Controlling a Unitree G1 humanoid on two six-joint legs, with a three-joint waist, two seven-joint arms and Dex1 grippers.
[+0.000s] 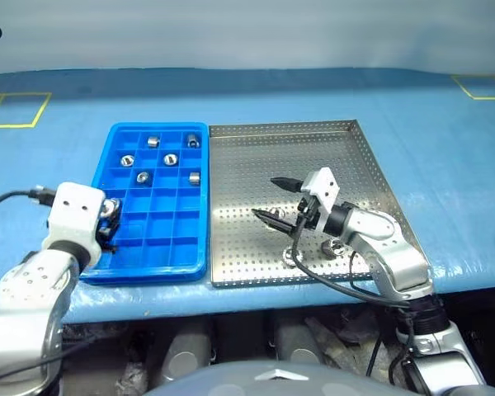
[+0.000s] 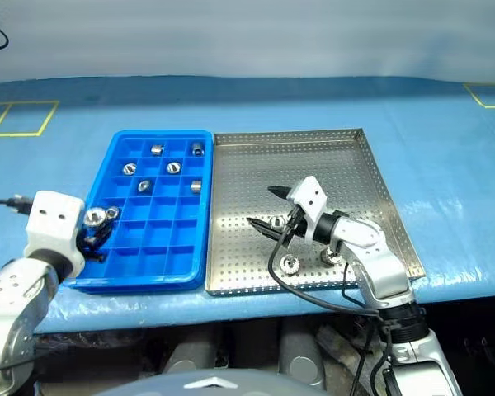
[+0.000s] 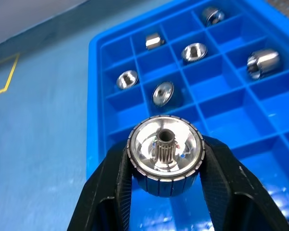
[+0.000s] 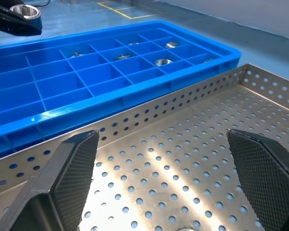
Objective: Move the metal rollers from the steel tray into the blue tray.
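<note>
- A bright blue tray (image 1: 153,264) with a grid of small square compartments lies on a blue-covered surface (image 1: 445,157).
- A large perforated steel tray (image 1: 355,161) lies just beside the blue tray, on the side toward the robot's right, their long edges almost touching.
- Six metal rollers sit in the blue tray's compartments in its far half, one to a compartment; for example one (image 1: 153,141) in the far row and one (image 1: 195,176) in the column next to the steel tray.
- The near rows of the blue tray hold one roller that can be seen.
- The left hand (image 3: 166,166) hovers over the blue tray's near corner on the side away from the steel tray. Its two black fingers (image 3: 231,183) are closed tight on a roller (image 3: 164,154), gripping its ribbed sides, so its hollow centre faces the wrist camera.
- The right hand (image 1: 279,198) is over the steel tray, toward its near half and pointing toward the blue tray. Its two black fingers (image 4: 72,168) are spread wide apart with nothing between them.
- Two more rollers remain in the steel tray near its near edge, beside the right arm: one (image 2: 289,264) closer to the blue tray, one (image 2: 331,256) partly hidden by the wrist.
</note>
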